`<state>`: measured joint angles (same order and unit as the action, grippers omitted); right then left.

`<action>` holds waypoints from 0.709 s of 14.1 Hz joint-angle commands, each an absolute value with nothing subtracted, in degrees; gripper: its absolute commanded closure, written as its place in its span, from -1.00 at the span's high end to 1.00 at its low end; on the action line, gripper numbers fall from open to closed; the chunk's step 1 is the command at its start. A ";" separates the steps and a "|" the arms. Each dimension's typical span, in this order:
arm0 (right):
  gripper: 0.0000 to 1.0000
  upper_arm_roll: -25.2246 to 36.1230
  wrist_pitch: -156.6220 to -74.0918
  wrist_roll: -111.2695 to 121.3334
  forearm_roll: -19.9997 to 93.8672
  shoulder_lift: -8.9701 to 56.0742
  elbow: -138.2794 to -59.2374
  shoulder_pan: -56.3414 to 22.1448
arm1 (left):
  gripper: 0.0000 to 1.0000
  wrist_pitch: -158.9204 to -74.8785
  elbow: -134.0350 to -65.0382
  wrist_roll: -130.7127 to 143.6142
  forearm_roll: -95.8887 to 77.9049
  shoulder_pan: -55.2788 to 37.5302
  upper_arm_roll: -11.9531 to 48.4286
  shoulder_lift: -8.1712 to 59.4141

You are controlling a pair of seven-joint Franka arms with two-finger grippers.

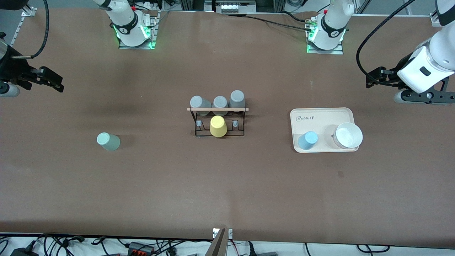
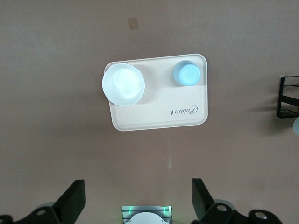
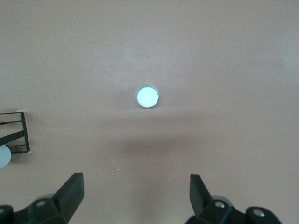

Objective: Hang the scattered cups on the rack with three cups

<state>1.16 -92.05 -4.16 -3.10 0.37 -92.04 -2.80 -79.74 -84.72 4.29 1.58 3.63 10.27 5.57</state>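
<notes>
- At the table's centre, the rack point(image 1: 218, 121) is standing with three grey cups point(image 1: 219, 102) on its farther pegs and a yellow cup point(image 1: 218, 126) on a nearer peg; two nearer pegs beside the yellow cup are sitting bare, presumably for the scattered cups.
- The green cup point(image 1: 108, 141) is sitting upside down toward the right arm's end, well apart from the rack.
- The blue cup point(image 1: 307, 140) is sitting upside down on the tray point(image 1: 321, 115), beside a white bowl point(image 1: 348, 135).
- The right gripper point(image 3: 135, 198) is hovering high over the green cup, jaws spread wide, empty.
- The left gripper point(image 2: 138, 200) is hovering high near the tray, jaws spread wide, empty.
</notes>
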 commanded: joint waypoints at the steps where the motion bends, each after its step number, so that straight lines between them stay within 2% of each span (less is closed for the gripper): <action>1: 1.00 1.06 -91.06 -5.09 -4.13 0.79 -90.62 -4.04 | 1.00 -79.37 -84.11 5.01 0.97 3.08 9.58 5.18; 7: 1.00 1.49 -91.49 -5.27 -4.13 1.14 -89.91 -3.43 | 1.00 -80.59 -83.85 4.92 0.88 2.90 9.58 7.46; 10: 1.00 1.49 -93.25 -3.62 -4.40 2.28 -89.65 -3.34 | 1.00 -85.76 -83.85 5.01 -1.56 1.85 9.75 14.12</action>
